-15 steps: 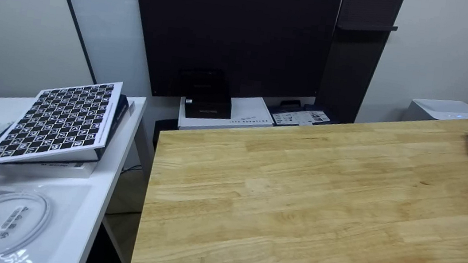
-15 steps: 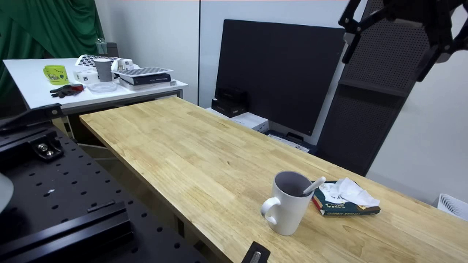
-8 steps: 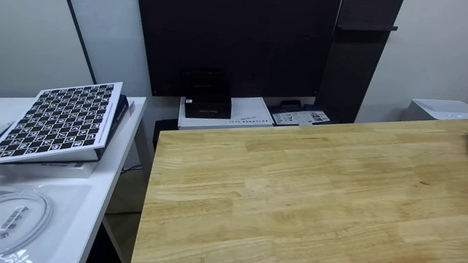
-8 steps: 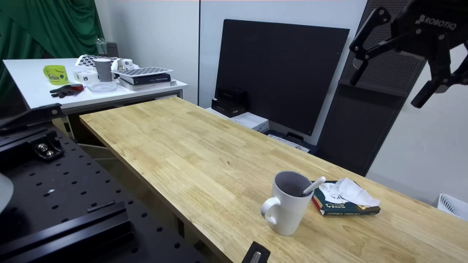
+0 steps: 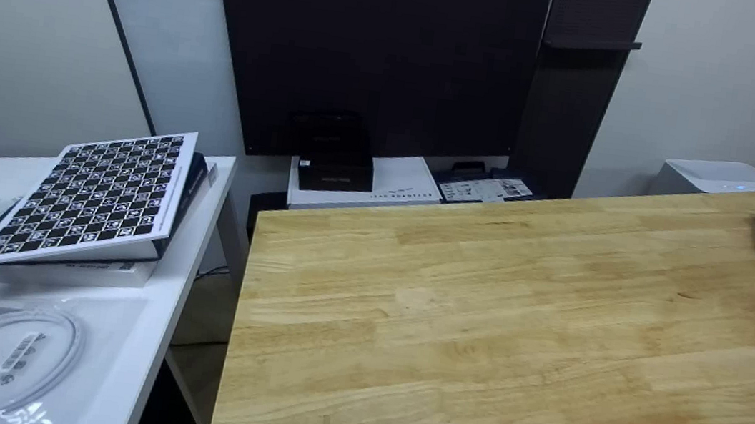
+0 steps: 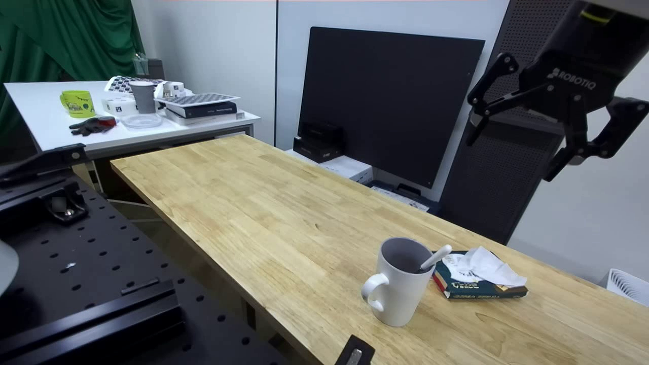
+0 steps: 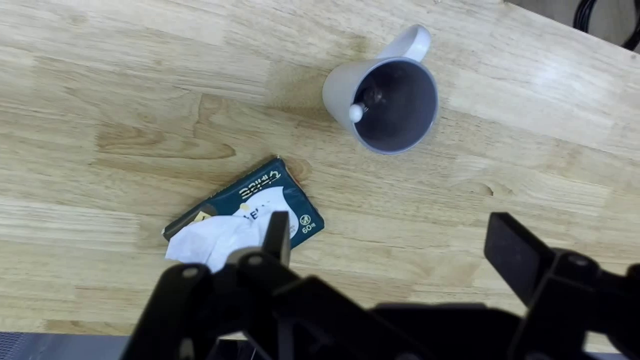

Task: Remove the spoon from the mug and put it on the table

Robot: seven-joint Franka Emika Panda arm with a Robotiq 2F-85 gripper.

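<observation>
A light grey mug (image 6: pixel 398 299) stands upright on the wooden table (image 6: pixel 243 192) in an exterior view; the mug (image 7: pixel 405 110) also shows at the upper middle of the wrist view. The spoon (image 6: pixel 437 257) leans in it, its pale handle sticking out over the rim on the side toward the tissue pack. In the wrist view the spoon (image 7: pixel 356 113) shows mostly as its rounded handle end; its lower part is dim inside the mug. My gripper (image 6: pixel 511 154) is open and empty, high above the table. In the wrist view my gripper (image 7: pixel 387 217) has its fingers wide apart, below the mug.
A green tissue pack (image 6: pixel 471 291) with a white tissue pulled out lies beside the mug. It also shows in the wrist view (image 7: pixel 305 205). A white desk (image 6: pixel 48 104) with a grey cup, a glove and boxes stands beyond the table's far end.
My gripper has come down into fuller view and shifted somewhat left in an exterior view, staying open. The mug, spoon and tissue pack have not moved.
</observation>
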